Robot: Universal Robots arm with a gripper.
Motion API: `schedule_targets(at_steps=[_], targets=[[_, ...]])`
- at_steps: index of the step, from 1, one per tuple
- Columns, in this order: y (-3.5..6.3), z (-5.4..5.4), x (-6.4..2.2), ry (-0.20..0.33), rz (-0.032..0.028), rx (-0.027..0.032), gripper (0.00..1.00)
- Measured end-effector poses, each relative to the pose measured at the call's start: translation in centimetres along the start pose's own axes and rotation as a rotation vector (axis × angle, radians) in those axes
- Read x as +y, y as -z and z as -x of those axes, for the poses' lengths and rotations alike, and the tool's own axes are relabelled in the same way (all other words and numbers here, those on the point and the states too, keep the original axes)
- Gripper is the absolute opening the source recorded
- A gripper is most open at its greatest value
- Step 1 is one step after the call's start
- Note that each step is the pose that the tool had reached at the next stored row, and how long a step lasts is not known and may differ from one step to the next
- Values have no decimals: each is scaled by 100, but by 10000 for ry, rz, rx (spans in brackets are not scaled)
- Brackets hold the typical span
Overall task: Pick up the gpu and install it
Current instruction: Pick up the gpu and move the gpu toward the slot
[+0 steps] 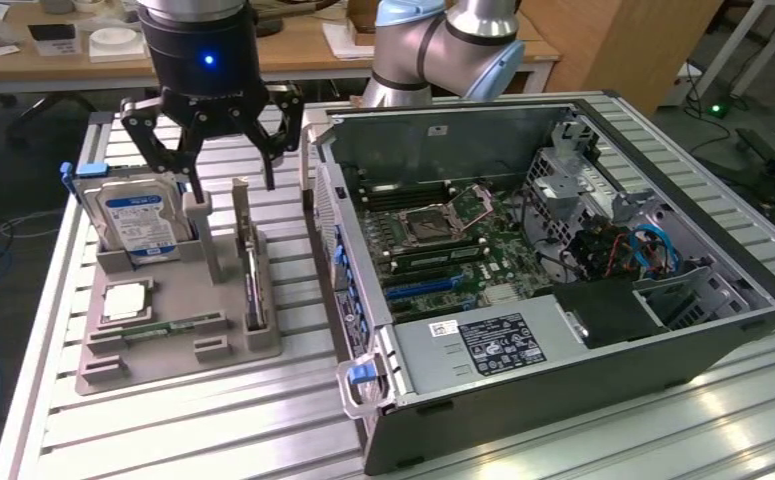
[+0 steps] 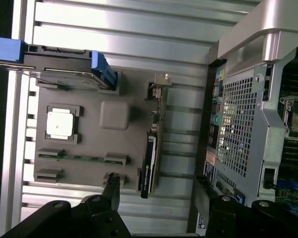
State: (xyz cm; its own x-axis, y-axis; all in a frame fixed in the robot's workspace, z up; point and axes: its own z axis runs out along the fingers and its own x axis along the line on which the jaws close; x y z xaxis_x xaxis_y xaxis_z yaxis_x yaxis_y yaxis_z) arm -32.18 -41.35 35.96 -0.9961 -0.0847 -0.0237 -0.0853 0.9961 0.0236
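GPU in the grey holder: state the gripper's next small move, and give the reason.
Probably a straight descent. The open gripper hangs above the gpu, which stands on edge in the grey holder, untouched. In the wrist view the card lies between the two fingers, so lowering should bring them to either side of it. The hard drive stands close, so keep it vertical.

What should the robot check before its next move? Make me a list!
1. Gripper open: ok.
2. Gripper holding nothing: ok.
3. Gpu standing on edge in the holder: ok.
4. Gpu lined up between the jaws in the wrist view: ok.
5. Hard drive apart from gpu: ok.
6. Case open: ok.
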Motion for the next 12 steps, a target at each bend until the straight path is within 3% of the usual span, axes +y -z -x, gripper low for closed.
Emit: schedule_targets(at_steps=[12], targets=[[-131, -3, -3, -287, -13, -91, 71]])
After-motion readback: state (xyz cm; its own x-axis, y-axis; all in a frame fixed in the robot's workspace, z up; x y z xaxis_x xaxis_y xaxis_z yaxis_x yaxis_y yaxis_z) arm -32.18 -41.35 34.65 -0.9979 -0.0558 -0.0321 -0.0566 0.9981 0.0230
